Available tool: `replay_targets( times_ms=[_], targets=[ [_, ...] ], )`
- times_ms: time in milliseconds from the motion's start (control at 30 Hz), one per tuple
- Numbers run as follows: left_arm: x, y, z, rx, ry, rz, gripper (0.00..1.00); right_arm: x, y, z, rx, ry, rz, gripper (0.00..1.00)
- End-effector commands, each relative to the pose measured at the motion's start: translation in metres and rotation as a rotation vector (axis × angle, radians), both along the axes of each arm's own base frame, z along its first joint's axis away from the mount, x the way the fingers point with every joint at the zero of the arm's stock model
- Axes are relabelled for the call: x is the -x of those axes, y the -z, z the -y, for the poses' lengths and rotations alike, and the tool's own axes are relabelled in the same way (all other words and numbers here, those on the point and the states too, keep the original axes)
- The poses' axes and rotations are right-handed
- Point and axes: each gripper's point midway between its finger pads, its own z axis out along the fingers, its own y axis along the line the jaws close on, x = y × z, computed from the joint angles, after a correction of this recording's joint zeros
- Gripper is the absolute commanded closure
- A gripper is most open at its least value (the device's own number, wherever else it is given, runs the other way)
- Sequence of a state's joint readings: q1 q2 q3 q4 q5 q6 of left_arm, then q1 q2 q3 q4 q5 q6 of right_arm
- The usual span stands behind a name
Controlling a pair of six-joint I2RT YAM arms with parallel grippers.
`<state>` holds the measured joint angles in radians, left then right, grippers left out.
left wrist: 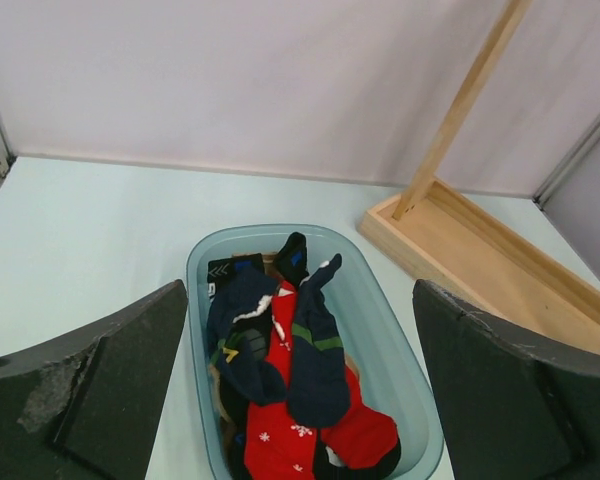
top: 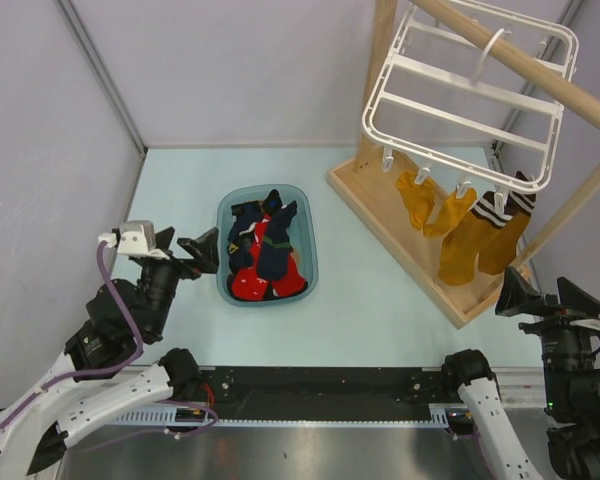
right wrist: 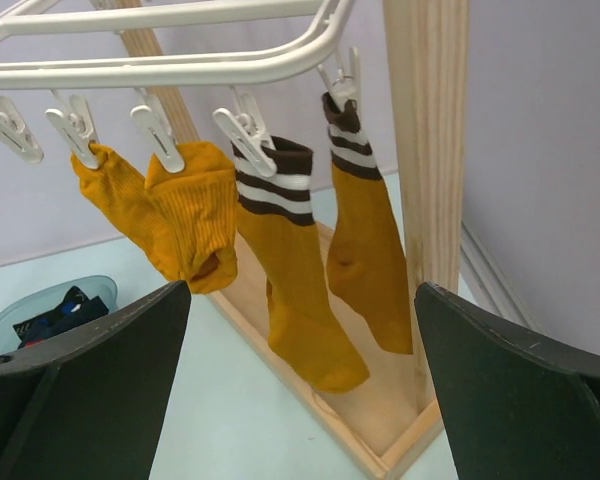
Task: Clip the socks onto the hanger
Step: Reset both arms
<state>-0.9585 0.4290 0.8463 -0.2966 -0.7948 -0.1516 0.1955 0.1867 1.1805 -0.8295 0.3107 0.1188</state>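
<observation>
Left tool [top: 202,252]: jaws spread, empty, beside a teal basin [top: 306,250] of navy and red socks [top: 265,250] on the desk [top: 380,300]. Four mustard-yellow socks [right wrist: 290,270] hang clipped along the white hanger [right wrist: 180,72] on the wooden rack [top: 410,250]; the rightmost clip appears engaged. Right tool [top: 547,298]: jaws spread, empty.

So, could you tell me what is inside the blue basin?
Navy socks lie tangled over red socks in the basin. Anything beneath the pile is covered.
</observation>
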Motion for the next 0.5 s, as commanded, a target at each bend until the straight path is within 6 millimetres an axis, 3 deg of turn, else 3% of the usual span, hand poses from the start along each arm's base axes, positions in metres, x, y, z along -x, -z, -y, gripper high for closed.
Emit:
replay_targets(
  times_ms=[0, 467],
  targets=[
    [0.003, 0.010, -0.011, 0.009, -0.035, -0.028, 0.00, 0.013, 0.001, 0.013, -0.012, 0.042, 0.015, 0.00],
    [0.006, 0.021, -0.005, 0.004, 0.006, -0.068, 0.00, 0.014, 0.003, 0.013, -0.030, 0.020, 0.015, 0.00]
  ],
)
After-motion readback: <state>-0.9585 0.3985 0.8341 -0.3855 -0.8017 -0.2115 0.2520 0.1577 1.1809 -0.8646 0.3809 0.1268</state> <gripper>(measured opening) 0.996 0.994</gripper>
